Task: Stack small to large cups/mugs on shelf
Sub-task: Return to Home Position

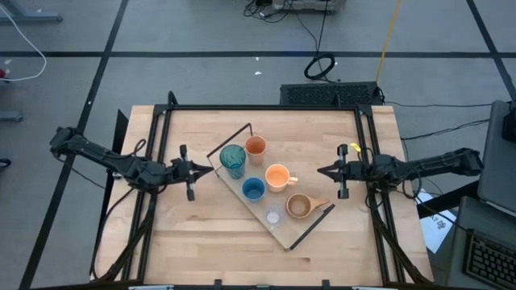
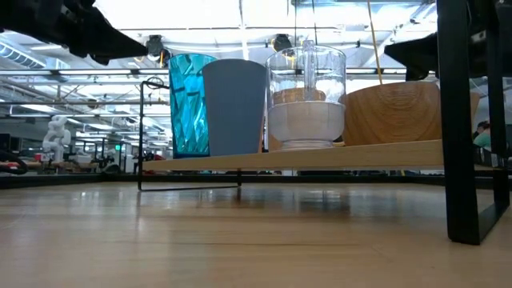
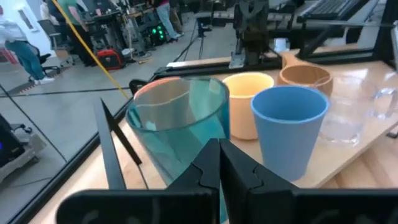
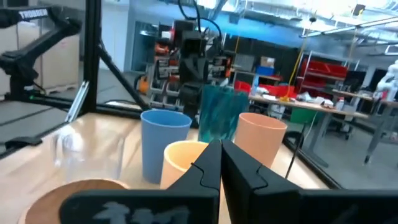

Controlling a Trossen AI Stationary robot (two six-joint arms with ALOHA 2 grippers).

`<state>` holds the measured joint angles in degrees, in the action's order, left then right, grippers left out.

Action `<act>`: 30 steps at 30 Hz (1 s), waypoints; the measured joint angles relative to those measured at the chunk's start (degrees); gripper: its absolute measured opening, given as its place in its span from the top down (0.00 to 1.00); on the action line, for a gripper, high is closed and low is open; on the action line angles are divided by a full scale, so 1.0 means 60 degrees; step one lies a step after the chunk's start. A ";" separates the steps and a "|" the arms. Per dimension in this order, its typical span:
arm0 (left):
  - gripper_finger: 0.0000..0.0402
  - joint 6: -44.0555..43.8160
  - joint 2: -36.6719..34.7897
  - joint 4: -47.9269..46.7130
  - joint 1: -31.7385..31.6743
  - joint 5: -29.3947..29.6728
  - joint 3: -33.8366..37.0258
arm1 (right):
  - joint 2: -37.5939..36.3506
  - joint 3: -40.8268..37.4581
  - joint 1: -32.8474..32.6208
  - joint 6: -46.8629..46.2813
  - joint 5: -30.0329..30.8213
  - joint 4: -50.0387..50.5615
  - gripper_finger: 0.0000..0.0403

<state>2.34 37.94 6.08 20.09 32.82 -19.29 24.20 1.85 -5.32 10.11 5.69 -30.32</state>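
Note:
The shelf point(image 1: 286, 234) is a light-wood board lying diagonally mid-table, with black wire brackets at both ends. On it stand the teal tumbler point(image 1: 233, 159), small orange cup point(image 1: 255, 146), orange mug point(image 1: 277, 176), blue cup point(image 1: 253, 189), clear glass point(image 1: 273, 216) and tan mug point(image 1: 300, 206). My left gripper point(image 1: 210, 168) is shut, level, just left of the tumbler point(image 3: 180, 118) and touching nothing. My right gripper point(image 1: 320, 171) is shut, right of the orange mug point(image 4: 183, 158), with a gap between them. The low view shows the tumbler point(image 2: 190, 104), blue cup point(image 2: 234, 106), glass point(image 2: 306, 96) and tan mug point(image 2: 392, 112) on the board.
A black frame rail point(image 1: 266, 107) runs along the table's far edge, and side rails run beside both arms. The shelf's near bracket point(image 2: 460, 120) stands as a thick black post in the low view. Bare tabletop point(image 1: 201, 234) lies toward the near edge on both sides of the shelf.

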 joint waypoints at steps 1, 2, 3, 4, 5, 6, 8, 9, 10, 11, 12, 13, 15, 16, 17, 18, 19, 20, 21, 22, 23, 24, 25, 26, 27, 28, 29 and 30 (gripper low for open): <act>0.99 0.0001 -0.0023 -0.0062 -0.0033 0.0000 0.0000 | -0.0047 -0.0051 0.0026 0.0000 0.0000 -0.0017 1.00; 0.99 -0.0002 -0.0042 -0.0133 -0.0042 0.0001 0.0001 | -0.0097 -0.0106 0.0041 0.0000 -0.0002 0.0062 1.00; 0.99 -0.0012 -0.0057 -0.0112 -0.0042 0.0004 0.0003 | -0.0174 -0.0124 0.0059 0.0005 -0.0003 0.0124 1.00; 0.98 -0.0017 -0.0071 -0.0054 -0.0042 0.0000 0.0000 | -0.0263 -0.0124 0.0068 0.0025 -0.0006 0.0241 1.00; 0.98 -0.0017 -0.0102 -0.0073 -0.0042 0.0000 0.0000 | -0.0341 -0.0126 0.0068 0.0041 -0.0005 0.0337 1.00; 0.97 -0.0020 -0.0116 -0.0107 -0.0042 0.0002 0.0000 | -0.0417 -0.0131 0.0066 0.0074 -0.0007 0.0414 1.00; 0.97 -0.0051 -0.0152 -0.0144 -0.0042 0.0004 0.0000 | -0.0604 -0.0131 0.0064 0.0167 -0.0008 0.0604 1.00; 0.97 -0.0072 -0.0154 -0.0151 -0.0042 0.0004 0.0000 | -0.0703 -0.0133 0.0064 0.0205 -0.0007 0.0696 1.00; 0.97 -0.0086 -0.0154 -0.0203 -0.0042 0.0004 0.0000 | -0.0822 -0.0139 0.0064 0.0266 -0.0007 0.0790 1.00; 0.98 -0.0092 -0.0154 -0.0272 -0.0042 0.0002 0.0000 | -0.0963 -0.0142 0.0064 0.0351 -0.0010 0.0973 1.00; 0.99 -0.0118 -0.0150 -0.0296 -0.0042 0.0002 0.0000 | -0.1099 -0.0142 0.0064 0.0421 -0.0010 0.1142 1.00; 0.99 -0.0155 -0.0154 -0.0304 -0.0042 0.0004 0.0000 | -0.1238 -0.0142 0.0064 0.0443 -0.0010 0.1300 1.00; 0.99 -0.0215 -0.0153 -0.0356 -0.0042 0.0004 0.0000 | -0.1550 -0.0150 0.0064 0.0407 -0.0010 0.1781 1.00; 0.98 -0.0229 -0.0150 -0.0371 -0.0027 0.0000 0.0000 | -0.1710 -0.0150 0.0064 0.0323 -0.0010 0.1989 1.00; 0.97 -0.0228 -0.0150 -0.0371 -0.0013 0.0004 0.0000 | -0.1874 -0.0150 0.0064 0.0233 -0.0014 0.2217 1.00; 0.97 -0.0222 -0.0154 -0.0368 -0.0004 0.0004 0.0000 | -0.2032 -0.0150 0.0064 0.0154 -0.0014 0.2430 1.00; 0.97 -0.0212 -0.0154 -0.0369 -0.0006 0.0003 0.0000 | -0.2185 -0.0150 0.0064 0.0078 -0.0014 0.2600 1.00; 0.97 -0.0213 -0.0152 -0.0386 -0.0006 0.0004 0.0000 | -0.2338 -0.0153 0.0064 0.0001 -0.0014 0.2759 1.00; 0.97 -0.0206 -0.0152 -0.0418 -0.0006 0.0004 0.0000 | -0.2480 -0.0157 0.0064 -0.0044 -0.0016 0.2864 1.00; 0.98 -0.0192 -0.0152 -0.0448 -0.0006 0.0004 0.0000 | -0.2625 -0.0158 0.0064 -0.0056 -0.0016 0.2991 1.00; 0.99 -0.0193 -0.0150 -0.0480 -0.0006 0.0001 0.0000 | -0.2759 -0.0159 0.0064 -0.0061 -0.0018 0.3130 1.00; 0.99 -0.0200 -0.0150 -0.0507 -0.0006 -0.0004 0.0000 | -0.2901 -0.0161 0.0064 -0.0060 -0.0018 0.3298 1.00; 0.99 -0.0207 -0.0150 -0.0517 -0.0006 -0.0015 0.0000 | -0.3033 -0.0161 0.0064 -0.0054 -0.0018 0.3455 1.00; 0.99 -0.0224 -0.0150 -0.0517 -0.0006 -0.0030 0.0000 | -0.3169 -0.0161 0.0064 -0.0035 -0.0019 0.3587 1.00; 0.98 -0.0238 -0.0150 -0.0517 -0.0006 -0.0036 0.0000 | -0.3304 -0.0164 0.0062 -0.0021 -0.0018 0.3726 1.00; 0.98 -0.0265 -0.0150 -0.0517 -0.0006 -0.0039 0.0000 | -0.3429 -0.0164 0.0062 -0.0002 -0.0021 0.3852 1.00; 0.97 -0.0265 -0.0150 -0.0520 -0.0006 -0.0038 0.0000 | -0.3552 -0.0164 0.0062 0.0020 -0.0020 0.4001 1.00; 0.97 -0.0261 -0.0150 -0.0520 -0.0006 -0.0040 0.0000 | -0.3666 -0.0164 0.0061 0.0042 -0.0035 0.4079 1.00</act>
<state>0.78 37.04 2.96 20.05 32.58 -19.29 2.20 0.86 -4.95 10.36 5.48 -5.84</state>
